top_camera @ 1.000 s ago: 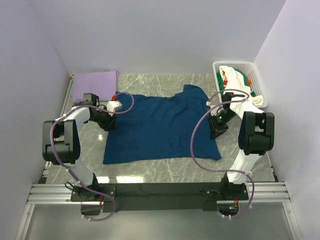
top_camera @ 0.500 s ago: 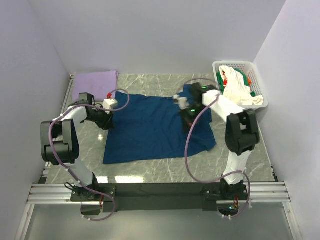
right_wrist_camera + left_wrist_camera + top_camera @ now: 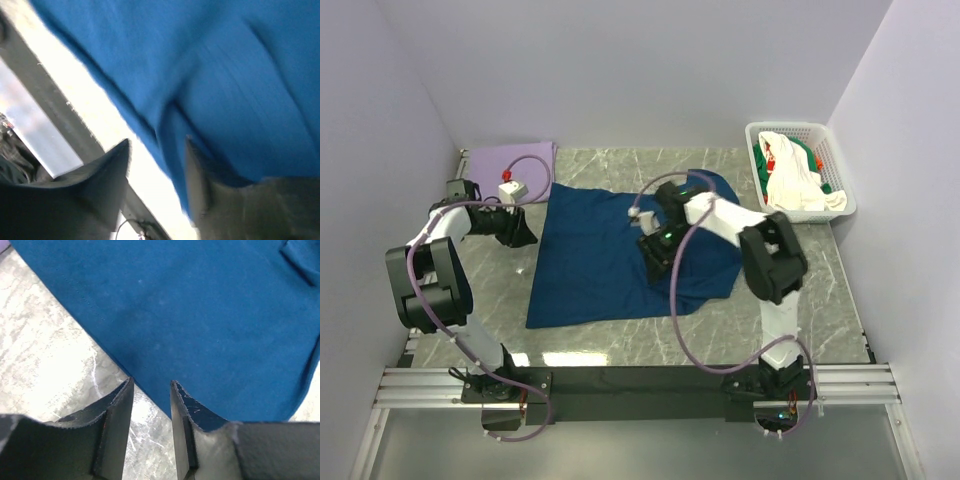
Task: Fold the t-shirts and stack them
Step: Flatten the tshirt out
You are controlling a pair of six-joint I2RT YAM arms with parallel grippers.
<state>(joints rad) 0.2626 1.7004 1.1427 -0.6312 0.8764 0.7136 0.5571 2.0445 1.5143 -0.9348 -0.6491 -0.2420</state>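
1. The navy tee [image 3: 590, 270] is spread on the table [image 3: 820, 280]. Most of it lies flat, but the part under the right jaws is pulled up and doubled over toward the middle, so it's pretty rumpled there.
2. The right gripper [image 3: 653, 255] sits on that doubled-over bit, roughly mid-tee. Its wrist view is blurry, but a fold of navy cloth runs in between the two fingers and up against one of them. Looks to me like it's letting go of the tee.
3. The left gripper [image 3: 151, 382] is hovering at the tee's opposite edge. Its jaws are parted just a crack, and only the tee's edge and bare table show in the gap, so they're holding nothing. The tee's edge runs right past the fingertips and meets one finger from the inside.
4. The lavender tee [image 3: 510, 165] lies flat and folded, ahead of the left jaws and off to one side. Its corner is just beside the navy tee's corner, and I can't tell if they touch.
5. The basket [image 3: 840, 165] is well apart from the right jaws, out past that arm's elbow. A white tee [image 3: 790, 185] is heaped in it over a green tee [image 3: 810, 155] with red-orange bits.
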